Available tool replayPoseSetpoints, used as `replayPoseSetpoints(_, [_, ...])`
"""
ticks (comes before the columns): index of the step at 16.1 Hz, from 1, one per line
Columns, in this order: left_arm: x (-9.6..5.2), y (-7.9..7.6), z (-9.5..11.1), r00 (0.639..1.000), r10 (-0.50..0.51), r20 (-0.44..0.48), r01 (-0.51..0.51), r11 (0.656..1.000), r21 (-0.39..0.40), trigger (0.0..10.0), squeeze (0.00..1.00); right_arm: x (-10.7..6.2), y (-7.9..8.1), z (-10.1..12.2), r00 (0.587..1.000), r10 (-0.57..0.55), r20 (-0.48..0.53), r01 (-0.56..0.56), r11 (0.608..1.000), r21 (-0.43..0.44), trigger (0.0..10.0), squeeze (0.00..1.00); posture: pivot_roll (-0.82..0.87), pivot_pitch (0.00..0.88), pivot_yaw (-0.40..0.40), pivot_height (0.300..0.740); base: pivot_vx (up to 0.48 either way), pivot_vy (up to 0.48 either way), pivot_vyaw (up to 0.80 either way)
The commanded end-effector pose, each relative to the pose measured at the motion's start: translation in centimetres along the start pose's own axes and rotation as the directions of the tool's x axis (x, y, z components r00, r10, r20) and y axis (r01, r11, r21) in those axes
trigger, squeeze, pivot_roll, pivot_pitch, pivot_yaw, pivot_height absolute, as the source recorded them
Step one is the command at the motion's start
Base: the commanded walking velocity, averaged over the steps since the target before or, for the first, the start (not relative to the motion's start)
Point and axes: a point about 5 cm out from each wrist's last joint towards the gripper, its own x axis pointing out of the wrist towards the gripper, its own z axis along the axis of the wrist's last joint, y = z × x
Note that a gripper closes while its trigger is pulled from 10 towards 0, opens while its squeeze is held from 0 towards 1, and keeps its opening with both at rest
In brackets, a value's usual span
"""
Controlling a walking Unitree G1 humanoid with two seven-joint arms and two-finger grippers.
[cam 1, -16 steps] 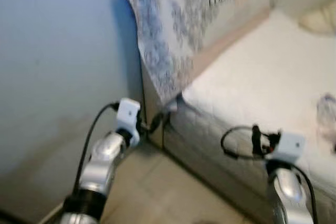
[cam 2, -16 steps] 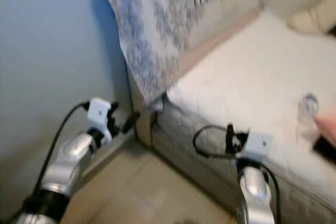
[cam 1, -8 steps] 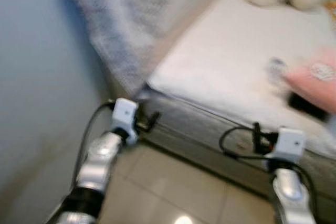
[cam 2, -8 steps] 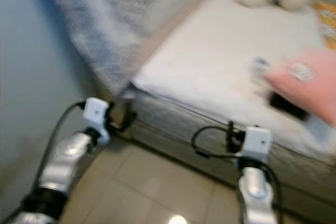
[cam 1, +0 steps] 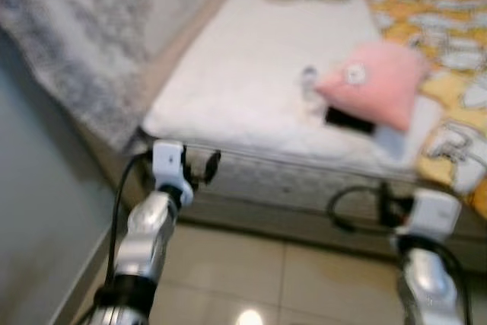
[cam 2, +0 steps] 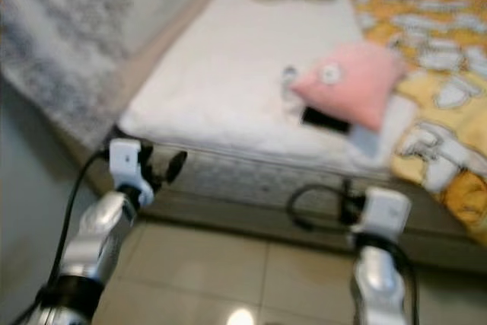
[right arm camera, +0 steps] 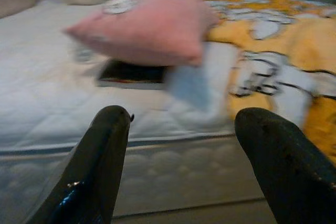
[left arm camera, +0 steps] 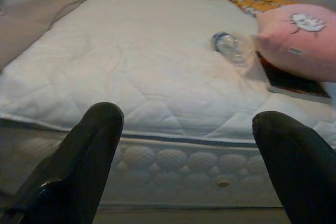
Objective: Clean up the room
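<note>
White quilted mattress [left arm camera: 131, 77] is faced; a clear crushed plastic bottle [left arm camera: 232, 47] lies on it, touching a pink cushion [left arm camera: 299, 35]. The left gripper [left arm camera: 184, 166] and right gripper [right arm camera: 178, 166] are held wide apart, empty. The bottle could be rolled away if nudged.

Head cams look down at bed [cam 1: 251, 74]; wrist cams low, level w/ mattress edge, share pink pillow [left arm camera: 299, 32].

White quilted mattress [left arm camera: 131, 77], pink pillow [cam 1: 377, 81], orange-yellow blanket [cam 2: 434, 58] with what look like white figures.
</note>
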Motion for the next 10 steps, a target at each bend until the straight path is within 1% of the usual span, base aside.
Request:
replayPoseSetpoints(1, [0.0,0.3,0.5,1.0,0.005,0.015,-0.006,0.999,0.05,10.0,1.0,0.1,1.1,0.3,0.999,0.051,0.004,-0.051,0.998,0.028,10.0,0.0,-0.1,0.0,0.014,0.74,0.0,0.0,-0.59])
replayPoseSetpoints(2, [0.3,0.2,0.4,1.0,0.024,-0.005,-0.023,0.996,0.083,10.0,1.0,0.1,1.6,0.2,0.996,0.093,0.002,-0.093,0.996,-0.002,10.0,0.0,-0.1,0.0,0.013,0.74,0.0,0.0,-0.58])
replayPoseSetpoints(3, [0.4,-0.1,0.3,1.0,0.023,-0.012,-0.022,0.994,0.103,10.0,0.0,0.4,1.9,0.3,0.993,0.116,-0.006,-0.116,0.993,-0.022,10.0,0.0,-0.1,0.0,0.01,0.74,0.0,0.0,0.0])
replayPoseSetpoints(4, [0.5,-0.1,0.2,0.999,0.037,-0.025,-0.033,0.989,0.143,10.0,0.0,0.8,1.9,0.7,0.994,0.113,0.01,-0.113,0.993,-0.033,10.0,0.0,-0.1,0.0,0.01,0.74,0.0,0.0,0.0])
replayPoseSetpoints(6, [0.4,-0.4,0.5,1.0,0.007,-0.005,-0.007,0.994,0.107,10.0,0.0,1.4,2.2,1.6,0.99,0.132,0.047,-0.129,0.99,-0.058,10.0,0.0,-0.1,0.0,0.01,0.74,0.0,0.0,0.0])
replayPoseSetpoints(7, [0.4,-0.3,0.6,1.0,0.017,0.012,-0.018,0.996,0.084,10.0,0.0,1.5,2.3,1.9,0.989,0.137,0.057,-0.133,0.989,-0.067,10.0,0.0,-0.1,0.0,0.01,0.74,0.0,0.0,0.0])
replayPoseSetpoints(8, [0.7,-0.7,1.2,0.999,-0.007,0.042,0.005,0.999,0.053,10.0,0.0,2.0,2.2,2.3,0.989,0.131,0.066,-0.127,0.99,-0.061,10.0,0.0,-0.1,0.0,0.012,0.74,0.48,0.0,0.0])
replayPoseSetpoints(10, [0.9,-1.3,1.5,0.997,-0.046,0.054,0.043,0.998,0.05,10.0,0.0,2.1,2.2,2.2,0.99,0.129,0.061,-0.125,0.99,-0.065,10.0,0.0,-0.1,0.0,0.016,0.74,0.48,0.0,0.0])
